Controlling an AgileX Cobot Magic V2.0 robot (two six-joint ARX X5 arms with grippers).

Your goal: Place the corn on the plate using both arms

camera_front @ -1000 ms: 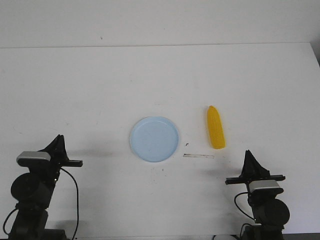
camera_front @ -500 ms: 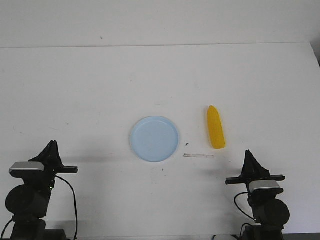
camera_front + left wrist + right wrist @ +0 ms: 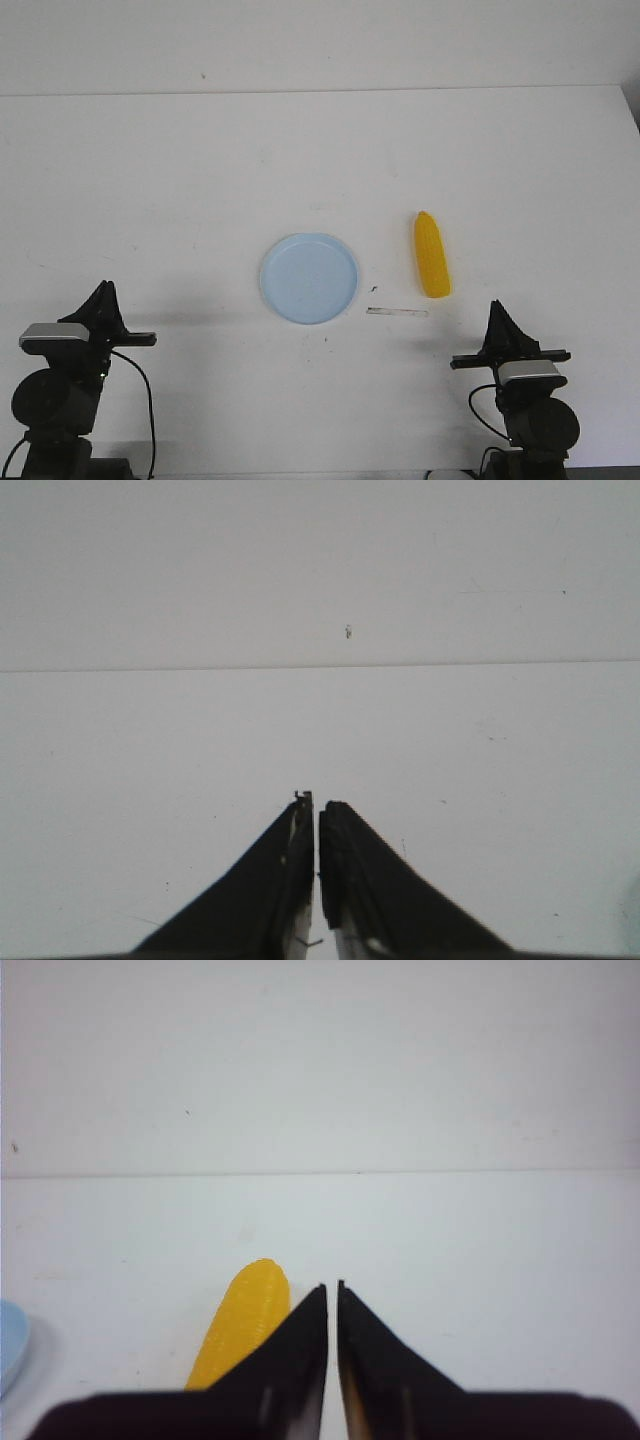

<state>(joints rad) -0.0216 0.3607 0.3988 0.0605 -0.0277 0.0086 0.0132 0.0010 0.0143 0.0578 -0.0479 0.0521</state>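
The yellow corn [image 3: 432,255] lies on the white table to the right of the pale blue plate [image 3: 308,277], pointed end away from me. It also shows in the right wrist view [image 3: 240,1322], just beyond and beside the shut right gripper [image 3: 332,1286]. In the front view the right gripper [image 3: 498,306] sits near the front edge, right of the corn. The left gripper [image 3: 102,287] is at the front left, far from the plate; in the left wrist view it [image 3: 315,800] is shut and empty over bare table. The plate's edge shows at the border of the right wrist view [image 3: 10,1345].
A thin pale strip [image 3: 397,312] lies on the table between the plate and the corn, toward the front. The table's far edge [image 3: 320,92] meets a white wall.
The left arm has drawn back and to the left, toward the front corner, then held still. The right arm, corn and plate have not moved.
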